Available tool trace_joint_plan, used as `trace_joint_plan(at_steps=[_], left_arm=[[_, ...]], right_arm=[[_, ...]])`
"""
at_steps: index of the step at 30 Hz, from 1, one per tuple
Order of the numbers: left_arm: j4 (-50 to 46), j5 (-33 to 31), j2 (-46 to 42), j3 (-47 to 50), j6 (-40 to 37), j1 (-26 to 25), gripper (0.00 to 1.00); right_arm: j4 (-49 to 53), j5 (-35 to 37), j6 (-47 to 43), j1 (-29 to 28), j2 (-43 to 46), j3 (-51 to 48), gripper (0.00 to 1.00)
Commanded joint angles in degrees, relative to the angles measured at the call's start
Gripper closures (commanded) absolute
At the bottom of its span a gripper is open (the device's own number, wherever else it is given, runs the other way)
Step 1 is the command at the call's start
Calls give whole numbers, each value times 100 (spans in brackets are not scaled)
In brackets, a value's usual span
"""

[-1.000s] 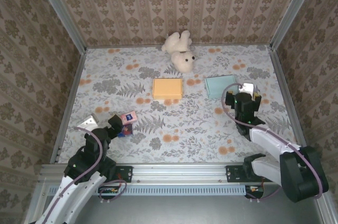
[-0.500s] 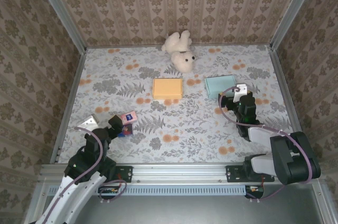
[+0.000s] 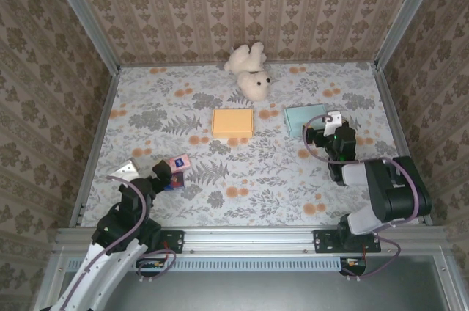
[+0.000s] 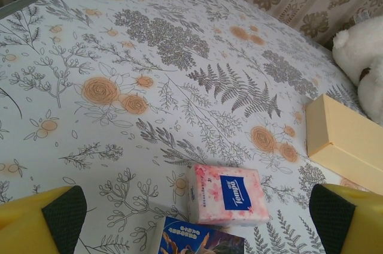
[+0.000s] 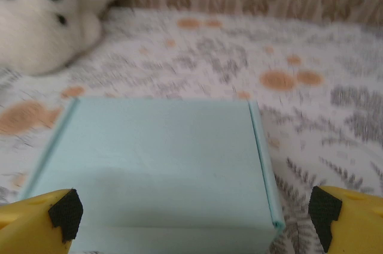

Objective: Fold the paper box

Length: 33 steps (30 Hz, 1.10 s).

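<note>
The worktop [image 3: 242,172] is covered in grey leaves and orange flowers. A white teddy bear [image 3: 249,69] lies at the far edge, in the middle. A bit nearer sits a flat orange box [image 3: 233,122]. To its right, a little apart, lies a flat light blue box [image 3: 304,118]. On the near left lies a pink tissue pack [image 4: 226,194], with a small dark blue packet [image 4: 200,239] just beside it.

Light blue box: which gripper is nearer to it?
Right. The right gripper is at the near edge of the light blue box, jaws open; the left gripper is far off, near left, beside the tissue pack.
</note>
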State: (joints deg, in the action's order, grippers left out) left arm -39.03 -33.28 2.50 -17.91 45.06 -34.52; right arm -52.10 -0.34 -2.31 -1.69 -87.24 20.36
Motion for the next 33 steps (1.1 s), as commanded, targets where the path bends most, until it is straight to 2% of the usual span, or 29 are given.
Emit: trace_joint_plan(at_steps=[1,2,5,8,10,12,14,18,21,25,27,30,31,33], left_arm=[[377,-146,-67,102,-290,11,0],[497,-189,-62,125,-325,7,0],[1006,-279,-2,215,-343,7,0],[1726,-443,235,286,-354,7,0],[2114,-676,494,275,-484,9,0],[2432,-1095,792,209,-690,24,0],[2875,-1504,1087,165,-1165,54,0],[4194,-1499,1653,227,-2397,339,0],[5135,-984,2466,183,-2781,1093,0],[5170,-117,4108,-380,-2827,2365,0],[5275,-35,4761,-477,-3010,2821,0],[5998,261,5313,-98,-3423,3472,0],[6433,468,5460,192,-3315,3713,0],[7327,1450,5796,571,-2795,4309,0]], right_arm=[[63,150,365,101,-90,217,0],[407,326,457,112,-31,332,0],[326,431,483,117,-35,299,0],[-330,1770,833,-18,13,-80,0],[-350,1765,835,-24,21,-95,0],[51,1673,734,-77,-11,150,0],[87,1351,550,-117,-46,196,0],[116,1300,547,-103,-33,197,0],[111,1295,547,-103,-46,210,0],[114,1291,547,-104,-36,201,0],[112,1286,547,-100,-38,205,0],[112,1290,547,-97,-38,206,0],[112,1288,547,-96,-38,205,0],[114,1288,547,-101,-39,205,0]])
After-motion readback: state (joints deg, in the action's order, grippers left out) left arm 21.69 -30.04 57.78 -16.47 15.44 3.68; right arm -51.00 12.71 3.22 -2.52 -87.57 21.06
